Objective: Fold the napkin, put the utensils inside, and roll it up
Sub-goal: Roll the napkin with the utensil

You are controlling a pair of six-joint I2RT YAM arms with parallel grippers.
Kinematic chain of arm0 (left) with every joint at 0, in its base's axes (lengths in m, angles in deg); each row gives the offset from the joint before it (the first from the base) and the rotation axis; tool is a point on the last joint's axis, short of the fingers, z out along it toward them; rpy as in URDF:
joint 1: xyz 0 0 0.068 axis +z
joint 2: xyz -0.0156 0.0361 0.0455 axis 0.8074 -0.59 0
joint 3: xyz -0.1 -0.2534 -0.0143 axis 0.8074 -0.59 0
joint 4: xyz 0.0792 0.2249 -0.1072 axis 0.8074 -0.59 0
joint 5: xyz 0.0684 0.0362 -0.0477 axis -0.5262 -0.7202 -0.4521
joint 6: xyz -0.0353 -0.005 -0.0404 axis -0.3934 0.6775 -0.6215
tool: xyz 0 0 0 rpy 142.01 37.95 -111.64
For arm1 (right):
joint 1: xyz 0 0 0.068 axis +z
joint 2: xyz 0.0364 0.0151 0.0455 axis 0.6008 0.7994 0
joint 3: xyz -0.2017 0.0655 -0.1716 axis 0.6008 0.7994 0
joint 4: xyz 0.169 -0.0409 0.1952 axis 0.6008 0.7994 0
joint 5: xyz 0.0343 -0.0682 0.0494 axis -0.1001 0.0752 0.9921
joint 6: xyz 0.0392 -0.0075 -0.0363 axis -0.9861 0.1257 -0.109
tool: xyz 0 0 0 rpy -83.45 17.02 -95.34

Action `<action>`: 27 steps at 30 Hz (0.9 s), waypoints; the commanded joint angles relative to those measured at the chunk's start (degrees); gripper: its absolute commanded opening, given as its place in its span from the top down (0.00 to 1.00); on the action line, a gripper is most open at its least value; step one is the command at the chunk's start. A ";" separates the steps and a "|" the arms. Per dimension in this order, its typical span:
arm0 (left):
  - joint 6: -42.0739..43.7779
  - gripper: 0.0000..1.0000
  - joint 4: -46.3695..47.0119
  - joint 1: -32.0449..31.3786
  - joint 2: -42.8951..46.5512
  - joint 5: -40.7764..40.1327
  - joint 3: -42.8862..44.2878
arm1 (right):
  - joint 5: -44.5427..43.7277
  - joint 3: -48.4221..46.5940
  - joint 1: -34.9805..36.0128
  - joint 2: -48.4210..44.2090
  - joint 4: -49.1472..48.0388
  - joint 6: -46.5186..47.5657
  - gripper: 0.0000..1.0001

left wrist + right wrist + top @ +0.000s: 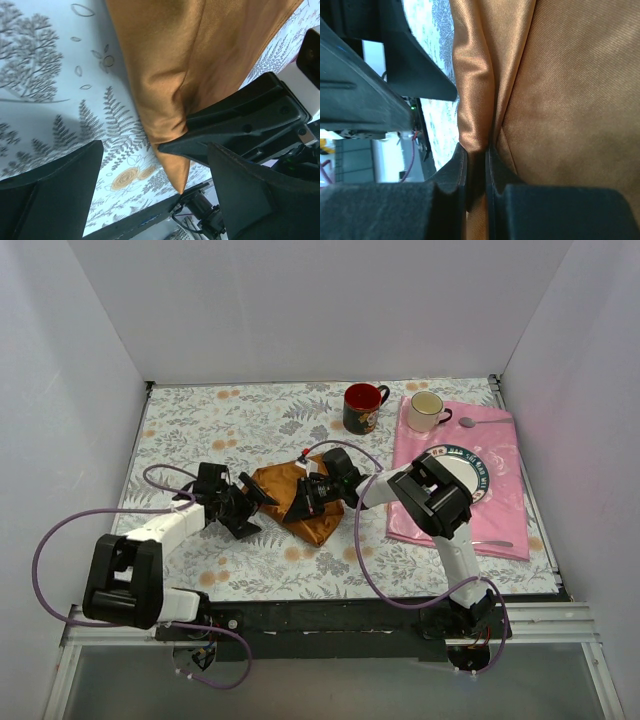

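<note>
**Right end effector pinches a napkin fold; left stands wide beside it**

Top external: The napkin [305,525] lies bunched near the middle of the fern-printed worktop [200,425], left of the pink cloth [505,490]. The right end effector [300,505] sits over the napkin. The left end effector [250,508] is at the napkin's left edge. From this height I can tell that the left jaws are spread wide and the right jaws are closed on the napkin. Two utensils [487,422] lie on the pink cloth. One is at its far edge beside a cream mug [427,412], the other utensil [497,543] along its near edge. Both are well apart from the napkin. A plate [478,465] rests on the same cloth, partly behind the right arm. A red mug [362,408] stands on the worktop beyond the napkin.

Left wrist: The left end effector [156,147] is spread wide and grips nothing. The napkin [200,50] fills the upper frame and tapers to a point between the two fingers. A black finger of the right end effector presses into the cloth from the right.

Right wrist: The right end effector [476,156] is narrowed onto a raised ridge of the napkin [570,100], with cloth caught between its fingers [451,172].
</note>
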 commanded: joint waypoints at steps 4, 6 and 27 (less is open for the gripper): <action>-6.53 0.22 7.87 -3.25 -5.44 -2.74 -0.42 | 3.23 1.24 0.17 1.51 -6.09 -6.25 0.99; -7.49 0.26 7.43 -3.51 -6.93 -3.45 -0.42 | 3.40 1.51 0.08 1.33 -6.88 -7.39 0.99; -3.81 1.00 0.49 -3.87 -15.11 -7.06 4.76 | -1.07 -7.17 0.17 -3.14 20.95 13.14 0.81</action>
